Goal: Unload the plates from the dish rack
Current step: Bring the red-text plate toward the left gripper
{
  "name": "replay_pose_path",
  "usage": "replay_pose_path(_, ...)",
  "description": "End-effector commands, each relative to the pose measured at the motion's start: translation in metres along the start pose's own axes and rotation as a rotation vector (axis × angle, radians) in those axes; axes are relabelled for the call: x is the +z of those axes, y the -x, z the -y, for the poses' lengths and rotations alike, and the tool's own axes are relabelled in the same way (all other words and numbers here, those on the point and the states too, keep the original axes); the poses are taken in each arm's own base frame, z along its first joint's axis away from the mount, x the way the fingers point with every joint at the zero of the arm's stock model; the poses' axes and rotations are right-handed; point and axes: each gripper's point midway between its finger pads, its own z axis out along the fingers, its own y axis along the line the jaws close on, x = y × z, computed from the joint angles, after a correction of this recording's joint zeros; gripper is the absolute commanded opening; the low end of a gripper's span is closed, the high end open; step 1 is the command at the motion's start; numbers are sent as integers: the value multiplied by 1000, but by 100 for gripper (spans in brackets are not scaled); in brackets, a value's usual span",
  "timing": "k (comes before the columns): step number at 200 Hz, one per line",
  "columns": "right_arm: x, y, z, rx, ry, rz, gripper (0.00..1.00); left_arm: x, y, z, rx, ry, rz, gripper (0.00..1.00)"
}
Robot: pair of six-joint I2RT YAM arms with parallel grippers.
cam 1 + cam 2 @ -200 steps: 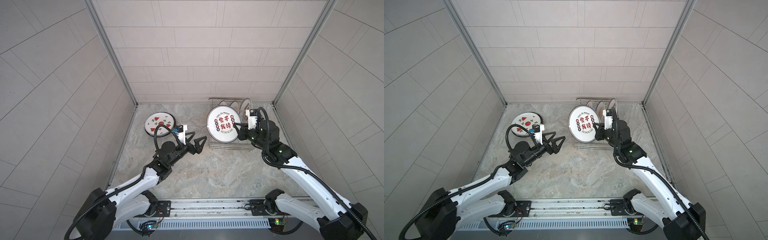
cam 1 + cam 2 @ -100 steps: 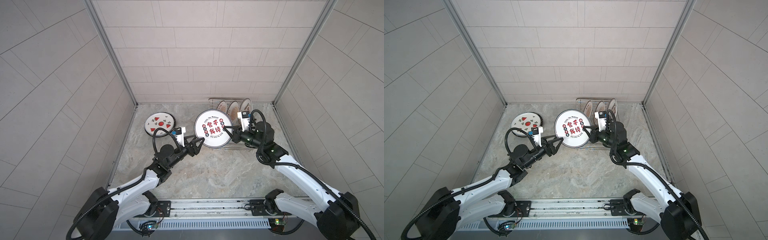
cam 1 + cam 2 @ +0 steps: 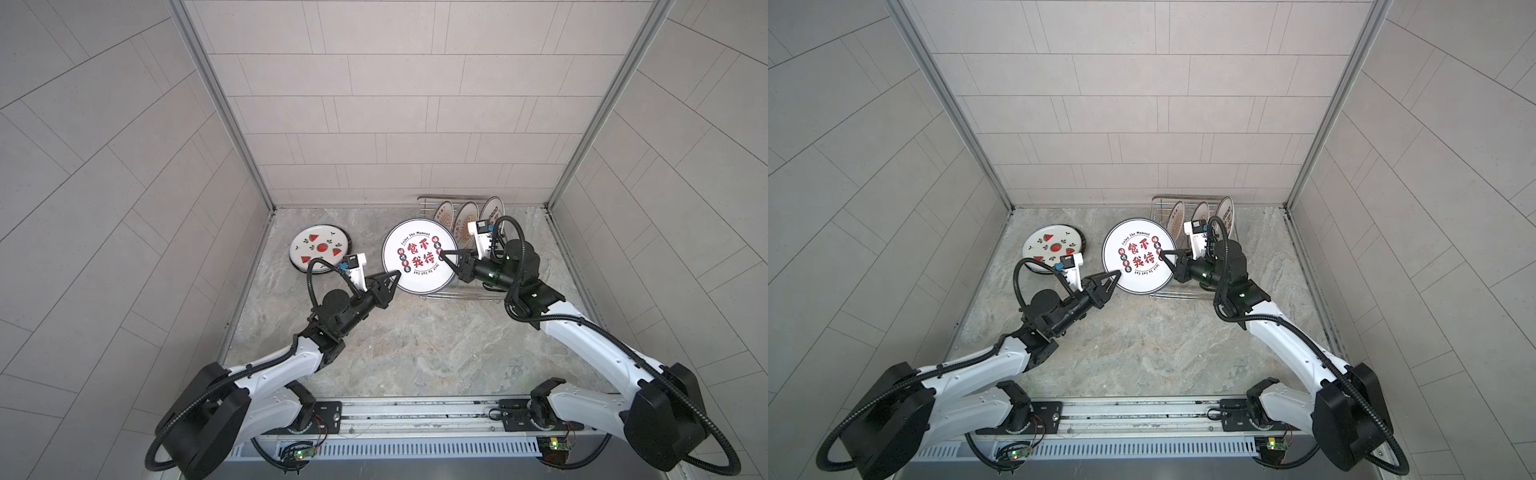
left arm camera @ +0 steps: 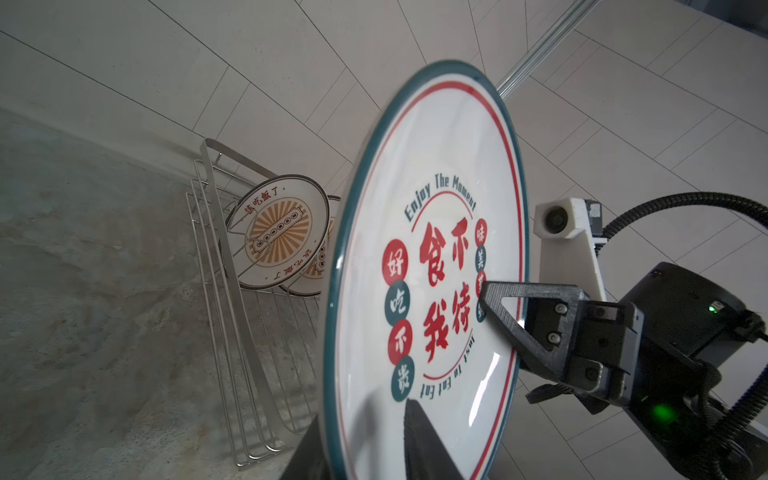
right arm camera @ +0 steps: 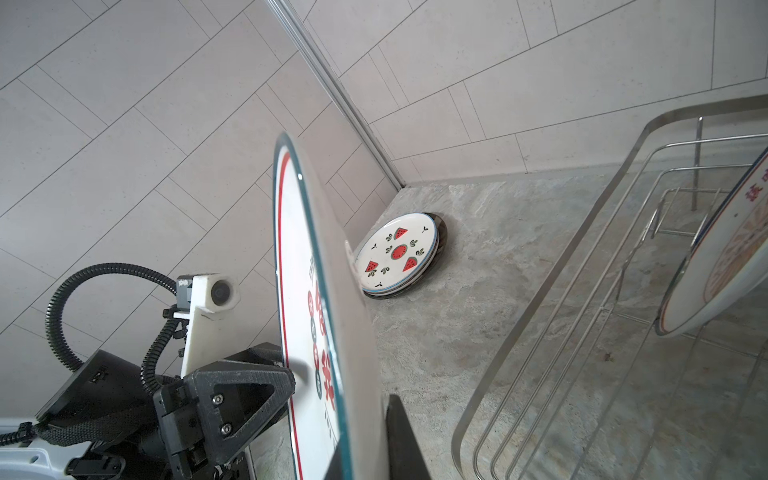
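At the far left of the table (image 3: 415,345), near the left wall, the watermelon plate (image 3: 319,248) lies flat on top of a dark plate (image 5: 441,239), of which only the rim shows. These 2 are out of the rack and well apart from it.

Just right of that stack, the left claw (image 3: 395,275) reaches to the lower left rim of the lettered plate (image 3: 415,253). Its jaws stand narrow, 1 on each side of the rim. The left wrist view shows the plate's edge between them, but whether they pinch it I cannot tell.

The lettered plate, white with red characters and a green rim, is up off the table between the 2 claws, tilted so its printed face looks up toward the top views. In both top views it covers the front left corner of the rack.

On its right side the right claw (image 3: 444,254) is clamped on the rim, 1 finger (image 4: 519,311) flat against the printed face.

Behind and to the right, against the back wall, stands the rack (image 3: 428,200). 3 plates lean upright in its wires: 2 with an orange sunburst (image 3: 444,212) (image 3: 467,216), and a third (image 3: 492,210) at the right end whose print is too small to read.
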Motion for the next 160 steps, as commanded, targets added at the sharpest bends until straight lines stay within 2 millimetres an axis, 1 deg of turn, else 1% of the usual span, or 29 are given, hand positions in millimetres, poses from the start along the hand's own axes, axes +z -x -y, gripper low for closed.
replay_pose_path(1,2,17,-20,-39,72,43,0,2,13,21,-46,-108,59,32)
replay_pose_path(14,3,16,-20,-39,73,41,0,4,12,20,-58,-114,61,30)
replay_pose_path(40,6,15,-18,-43,66,34,0,7,8,7,-93,-65,62,23)
replay_pose_path(53,7,14,-16,-46,61,30,0,9,7,7,-110,-69,62,22)
replay_pose_path(69,10,9,-15,-42,56,12,0,9,9,8,-127,-79,70,16)
replay_pose_path(86,12,3,-21,-61,72,-16,0,9,8,6,-136,-71,72,13)
replay_pose_path(98,12,0,-21,-70,59,-25,0,8,8,2,-143,-51,76,11)
replay_pose_path(122,11,-1,-20,-76,38,-29,3,9,8,-11,-178,14,82,3)
replay_pose_path(129,11,-1,-19,-77,27,-28,4,8,7,-15,-187,30,81,0)
replay_pose_path(145,9,-1,-14,-77,-10,-25,10,8,8,-18,-202,37,85,0)
replay_pose_path(160,7,-3,-10,-81,-42,-25,18,7,8,-18,-217,27,85,0)
